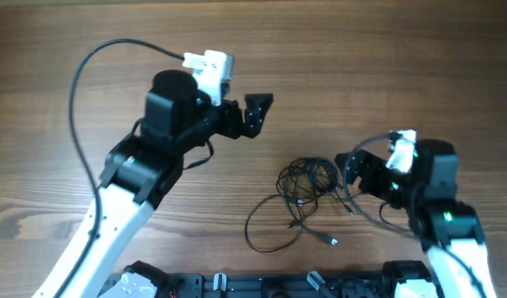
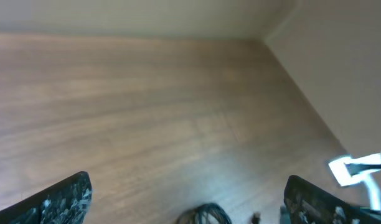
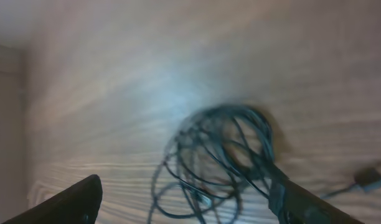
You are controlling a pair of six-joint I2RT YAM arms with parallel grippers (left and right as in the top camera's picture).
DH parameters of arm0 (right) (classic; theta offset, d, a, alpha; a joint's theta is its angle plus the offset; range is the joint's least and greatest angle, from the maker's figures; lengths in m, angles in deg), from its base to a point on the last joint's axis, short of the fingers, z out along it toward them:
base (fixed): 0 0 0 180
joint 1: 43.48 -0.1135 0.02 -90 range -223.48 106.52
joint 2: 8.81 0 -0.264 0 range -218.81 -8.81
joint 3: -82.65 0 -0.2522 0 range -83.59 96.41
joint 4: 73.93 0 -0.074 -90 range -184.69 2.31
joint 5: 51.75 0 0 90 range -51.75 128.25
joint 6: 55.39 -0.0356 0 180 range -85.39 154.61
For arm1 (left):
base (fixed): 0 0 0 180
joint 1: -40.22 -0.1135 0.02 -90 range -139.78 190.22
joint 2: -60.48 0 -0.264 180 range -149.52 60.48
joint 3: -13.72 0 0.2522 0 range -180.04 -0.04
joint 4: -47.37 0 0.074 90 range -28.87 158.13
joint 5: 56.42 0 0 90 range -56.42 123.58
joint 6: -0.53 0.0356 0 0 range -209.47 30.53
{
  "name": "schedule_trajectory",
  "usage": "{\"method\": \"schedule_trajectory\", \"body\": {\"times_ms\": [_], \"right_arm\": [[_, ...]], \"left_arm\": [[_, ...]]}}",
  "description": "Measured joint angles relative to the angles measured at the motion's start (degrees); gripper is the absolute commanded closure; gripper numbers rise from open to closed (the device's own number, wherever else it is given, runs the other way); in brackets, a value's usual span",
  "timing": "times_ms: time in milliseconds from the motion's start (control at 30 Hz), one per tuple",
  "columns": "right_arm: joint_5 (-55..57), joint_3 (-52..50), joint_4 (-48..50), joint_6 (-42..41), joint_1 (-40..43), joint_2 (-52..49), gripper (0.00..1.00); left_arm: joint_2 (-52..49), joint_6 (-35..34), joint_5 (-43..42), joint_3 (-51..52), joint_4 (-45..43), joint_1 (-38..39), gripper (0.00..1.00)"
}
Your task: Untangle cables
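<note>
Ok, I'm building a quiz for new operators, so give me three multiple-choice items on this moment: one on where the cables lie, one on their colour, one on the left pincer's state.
1. Where does the bunch of cables lie?
A) on the table, right next to the right pincer
B) hanging off the table's edge
C) at the table's far left corner

2. What colour are the cables?
A) white
B) black
C) red

3. How is the left pincer?
A) shut on a cable
B) shut, empty
C) open, empty

Answers: 1 A, the overhead view shows the bunch lying beside the right pincer; 2 B, every strand looks black; 3 C, in the left wrist view its fingers stand wide apart with only the table and part of the bunch on it seen between them.
</note>
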Motion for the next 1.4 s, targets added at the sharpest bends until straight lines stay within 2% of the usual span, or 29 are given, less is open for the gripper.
{"method": "schedule_trajectory", "body": {"times_ms": [200, 600, 667, 767, 900, 1267, 1400], "right_arm": [[-0.39, 0.0, 3.78, 2.1, 0.0, -16.7, 0.18], [-2.08, 0.0, 15.08, 8.57, -2.19, -33.18, 0.22], [-2.84, 0.15, 16.57, 8.76, -2.62, -35.17, 0.34], [-4.15, 1.44, 19.28, 9.07, -3.15, -38.64, 0.73], [-6.23, 1.97, 20.2, 9.66, -3.21, -42.84, 0.96], [-8.04, 1.95, 19.52, 10.08, -3.3, -42.75, 0.96], [-7.76, 2.84, 14.14, 11.91, -3.37, -31.34, 0.96]], "left_arm": [[0.92, -0.31, 3.48, 0.0, 4.07, 0.0, 0.0], [0.81, -0.31, 3.87, 0.0, 5.66, 0.0, 0.0], [0.81, -0.31, 3.91, 0.0, 5.66, 0.0, 0.0], [0.81, -0.31, 4.07, 0.0, 5.68, 0.0, 0.0], [0.81, -0.31, 4.07, 0.0, 5.68, -0.02, 0.0], [0.81, -0.31, 4.09, 0.0, 5.68, 0.0, 0.0], [0.81, -0.31, 4.07, 0.0, 5.66, 0.0, 0.0]]}}
